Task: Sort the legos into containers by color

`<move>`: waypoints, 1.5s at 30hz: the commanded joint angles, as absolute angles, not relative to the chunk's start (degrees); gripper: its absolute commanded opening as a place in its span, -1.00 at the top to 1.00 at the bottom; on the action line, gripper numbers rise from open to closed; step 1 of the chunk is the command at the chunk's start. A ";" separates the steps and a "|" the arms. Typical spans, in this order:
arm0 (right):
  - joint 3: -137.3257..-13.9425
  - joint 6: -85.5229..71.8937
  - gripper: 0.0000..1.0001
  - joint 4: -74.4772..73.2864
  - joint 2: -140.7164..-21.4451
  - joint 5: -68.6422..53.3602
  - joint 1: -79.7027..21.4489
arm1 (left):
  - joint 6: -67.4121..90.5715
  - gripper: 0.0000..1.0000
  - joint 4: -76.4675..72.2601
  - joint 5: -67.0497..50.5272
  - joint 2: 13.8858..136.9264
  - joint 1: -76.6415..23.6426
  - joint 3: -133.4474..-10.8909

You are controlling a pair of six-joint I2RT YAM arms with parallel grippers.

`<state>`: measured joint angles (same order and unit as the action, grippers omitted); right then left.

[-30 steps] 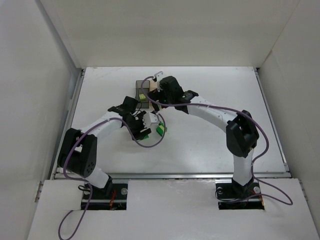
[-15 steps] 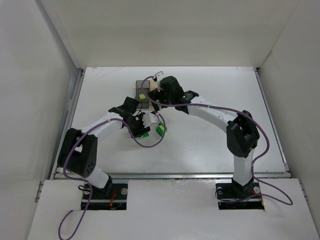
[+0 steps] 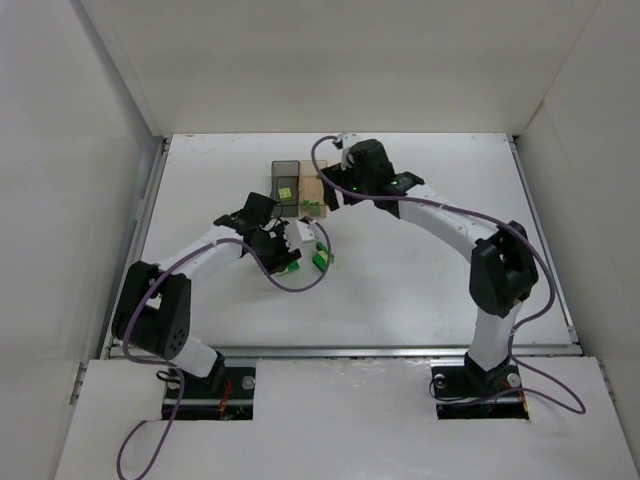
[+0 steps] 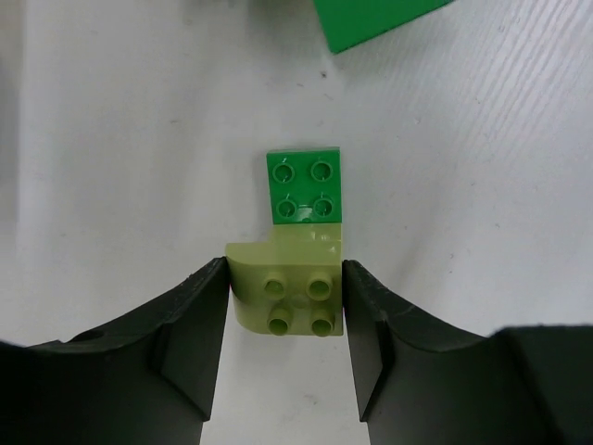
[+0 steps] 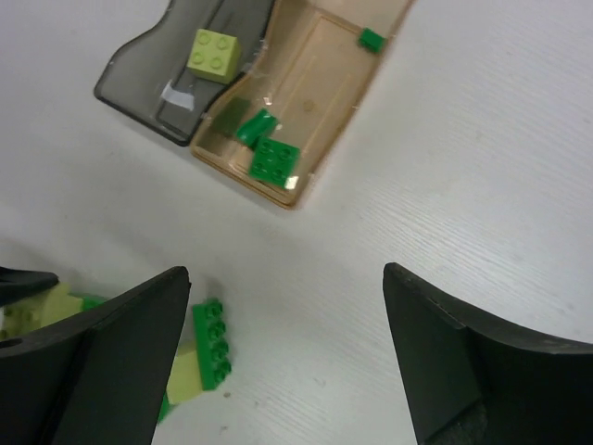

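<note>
In the left wrist view my left gripper (image 4: pixel 285 271) is shut on a pale yellow-green lego (image 4: pixel 287 292) that rests on the table, with both fingers against its sides. A dark green square lego (image 4: pixel 306 188) touches its far edge. My right gripper (image 5: pixel 286 269) is open and empty, above the table near the containers. The smoky grey bin (image 5: pixel 139 88) holds one pale lego (image 5: pixel 213 51). The tan bin (image 5: pixel 324 69) holds three dark green legos (image 5: pixel 273 159). From above, the left gripper (image 3: pixel 290 252) is just below the grey bin (image 3: pixel 285 182) and tan bin (image 3: pixel 312 190).
A long dark green lego (image 5: pixel 211 343) lies on a pale one (image 5: pixel 185 375) on the table; from above this small heap of loose legos (image 3: pixel 322 258) lies beside the left gripper. White walls stand at the back and on both sides.
My right arm has drawn back to the right, off the bins, which now show in full. My left gripper has shifted slightly over the loose legos.
</note>
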<state>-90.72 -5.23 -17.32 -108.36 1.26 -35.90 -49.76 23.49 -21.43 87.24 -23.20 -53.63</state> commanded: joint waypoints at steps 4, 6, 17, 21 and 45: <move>-87.98 -5.72 -0.79 -17.04 -97.21 -5.17 -31.46 | -47.82 1.00 21.20 -30.31 72.96 -18.98 -57.04; -88.51 -5.19 -0.77 -19.15 -96.50 -7.90 -31.46 | -47.03 1.00 19.26 -33.20 68.74 -18.98 -57.04; -93.52 -8.00 -0.52 -15.64 -97.90 -33.83 -35.68 | -39.99 1.00 0.71 -31.90 61.70 -21.45 -53.79; -93.52 -9.32 -0.23 -14.41 -99.23 -38.14 -35.68 | -39.47 1.00 -0.35 -31.90 62.75 -21.45 -54.32; -97.82 -6.50 -0.32 -16.44 -105.03 -45.35 -34.63 | -38.93 1.00 -0.88 -29.18 62.23 -21.45 -52.65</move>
<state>-96.62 -9.13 -17.96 -106.43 -41.21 -34.76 -38.35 -0.51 -29.26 63.13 -21.06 -53.39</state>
